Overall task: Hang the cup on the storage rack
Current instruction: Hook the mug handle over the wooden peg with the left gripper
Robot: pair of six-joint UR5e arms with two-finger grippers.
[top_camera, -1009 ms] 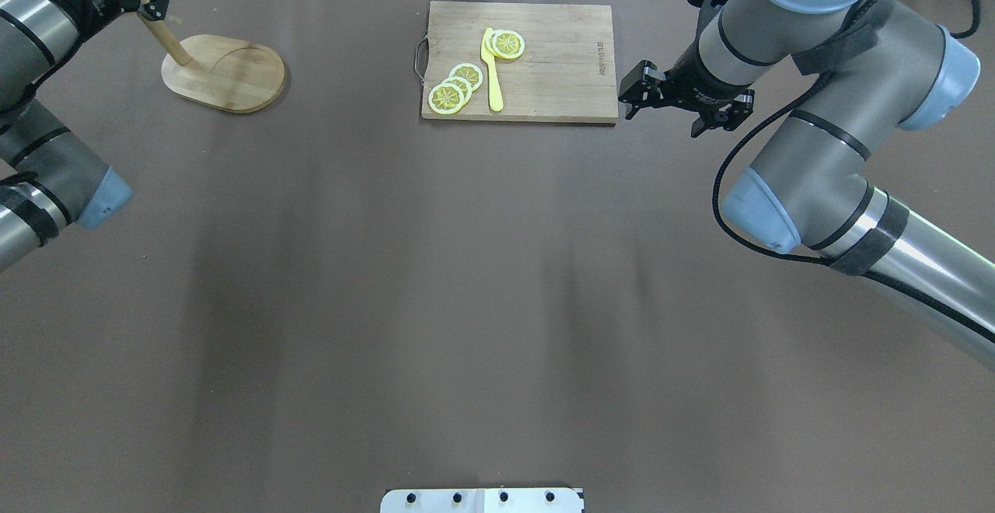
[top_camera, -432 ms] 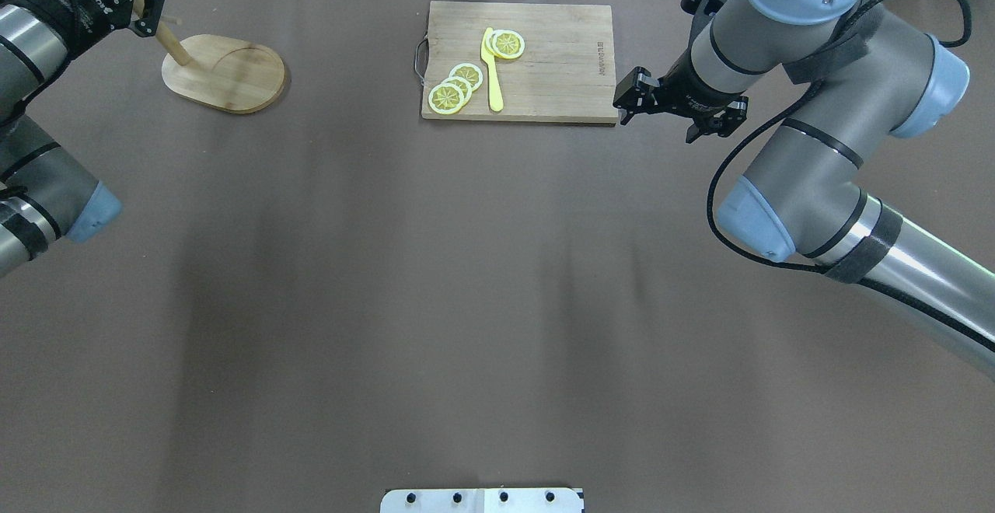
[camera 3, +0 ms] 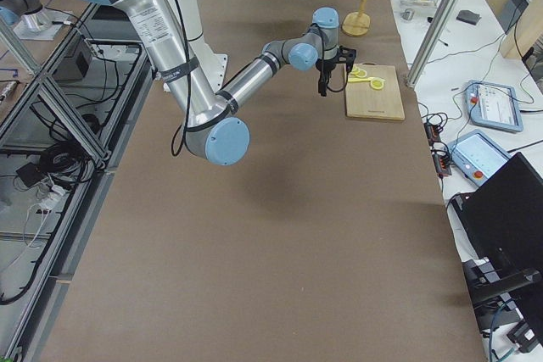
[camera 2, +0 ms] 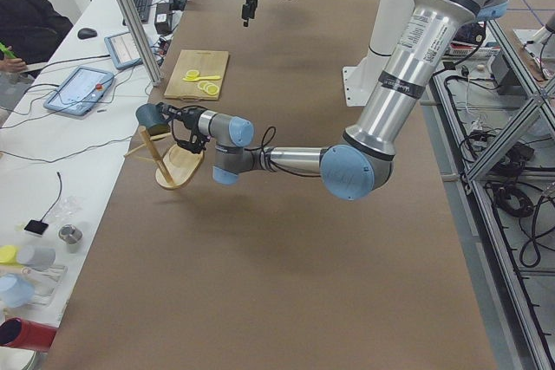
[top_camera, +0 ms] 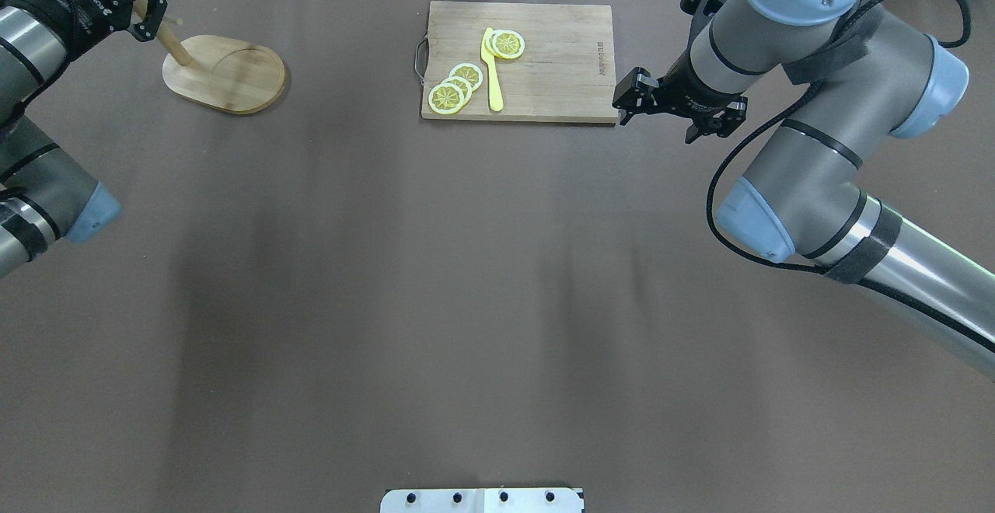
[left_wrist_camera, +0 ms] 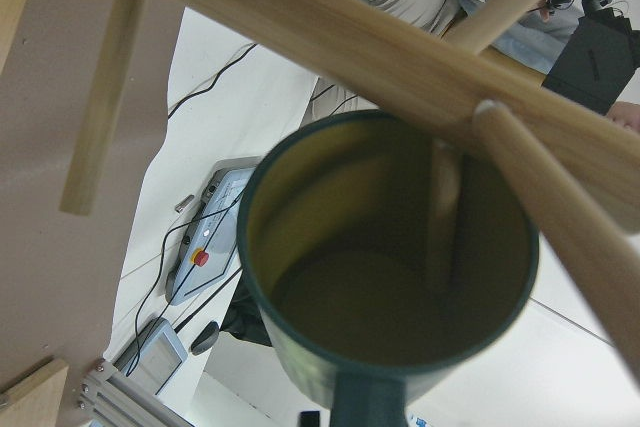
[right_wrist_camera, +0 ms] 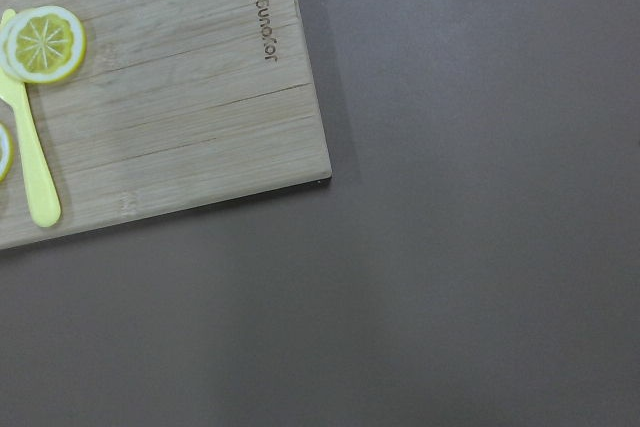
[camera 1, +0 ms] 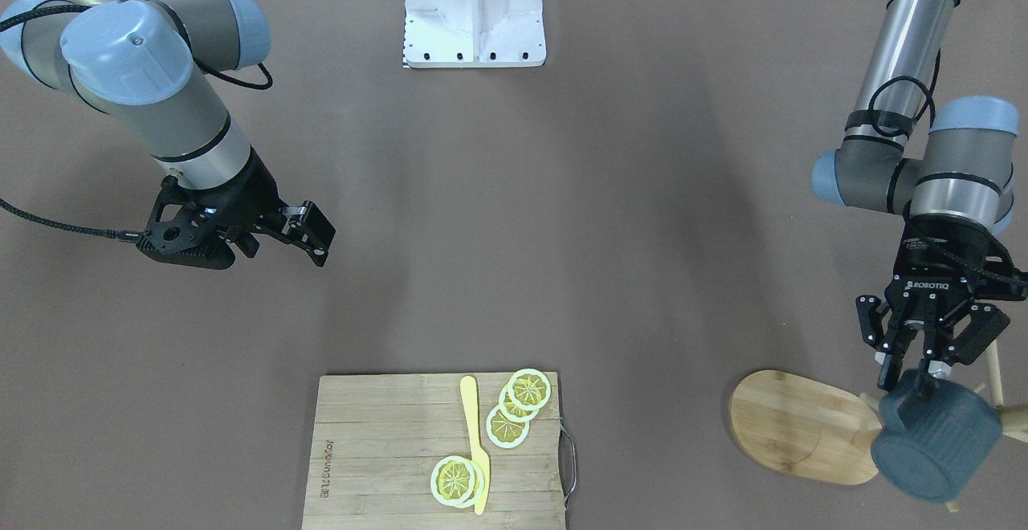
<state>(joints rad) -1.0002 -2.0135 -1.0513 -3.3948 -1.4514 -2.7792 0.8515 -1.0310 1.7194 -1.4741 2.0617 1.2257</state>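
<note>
The dark slate-blue cup point(camera 1: 940, 442) hangs tilted at the top of the wooden storage rack point(camera 1: 791, 426), mouth toward the pole. In the left wrist view a thin peg point(left_wrist_camera: 440, 217) reaches into the cup's yellowish-green inside point(left_wrist_camera: 380, 297), and the handle points toward the camera. My left gripper point(camera 1: 911, 371) is starting to open around the cup's handle just above the rack. In the overhead view only the rack's oval base point(top_camera: 225, 74) and lower pole show; the cup is out of frame. My right gripper point(camera 1: 317, 241) hovers open, holding nothing, beside the cutting board's corner.
A bamboo cutting board point(top_camera: 544, 62) lies at the far middle with lemon slices point(top_camera: 459, 82) and a yellow knife point(top_camera: 491, 70). The rack stands close to the table's far left edge. A person point(camera 2: 26, 23) sits beyond that edge. The robot's white base point(camera 1: 474, 8) is at the near side.
My left gripper has barely moved by the rack's top and has started to open. The right gripper has shifted slightly left toward the board's corner.
</note>
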